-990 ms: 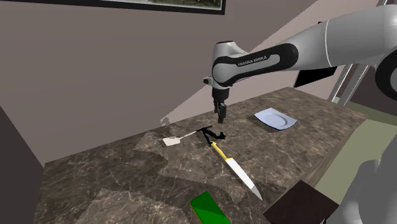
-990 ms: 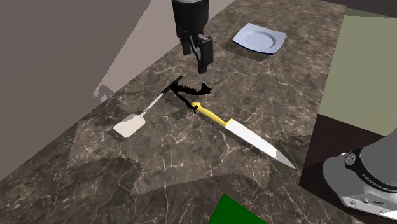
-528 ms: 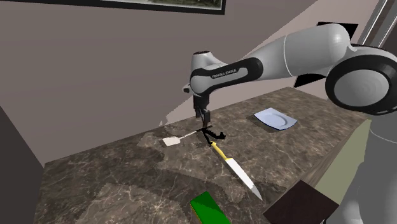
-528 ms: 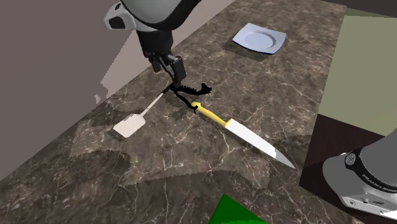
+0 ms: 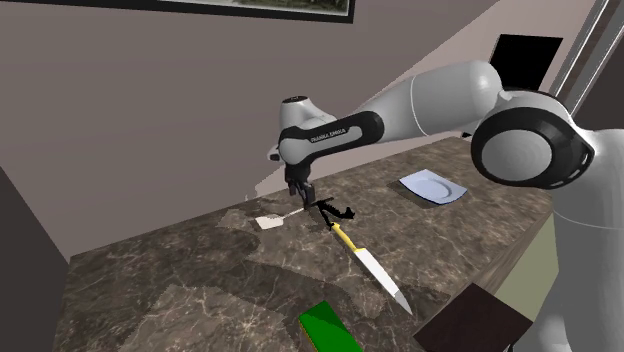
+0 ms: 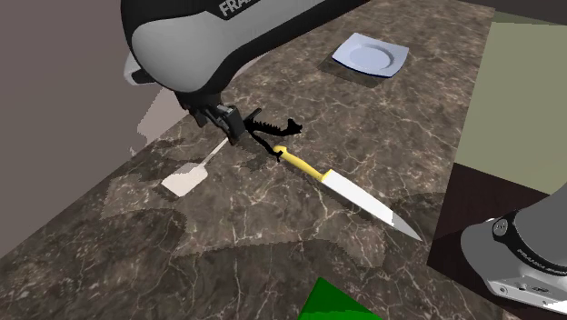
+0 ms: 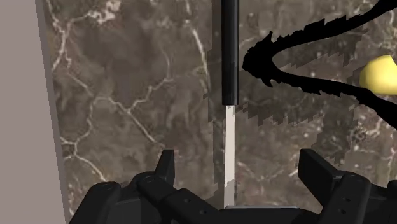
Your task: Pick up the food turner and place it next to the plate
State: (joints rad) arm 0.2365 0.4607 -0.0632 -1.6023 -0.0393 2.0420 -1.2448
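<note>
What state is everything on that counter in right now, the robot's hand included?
food turner: lying flat on the counter, not held.
hand: open, fingers either side of the turner's shaft, not gripping it.
knife: lying flat, yellow handle end at the black jagged tool.
black jagged tool: lying on the counter beside the turner's handle.
plate: flat on the counter, empty.

My claw [image 7: 240, 162] is all black, my arm [image 5: 430, 95] white with dark joints. The tabletop [image 5: 200, 270] is dark brown marble with pale veins. The turner [image 6: 184, 180] has a black handle and a white blade, the knife [image 6: 359, 195] a yellow handle and a silvery blade. The plate [image 5: 432, 187] is pale blue-white, the block [image 5: 328, 328] green.
</note>
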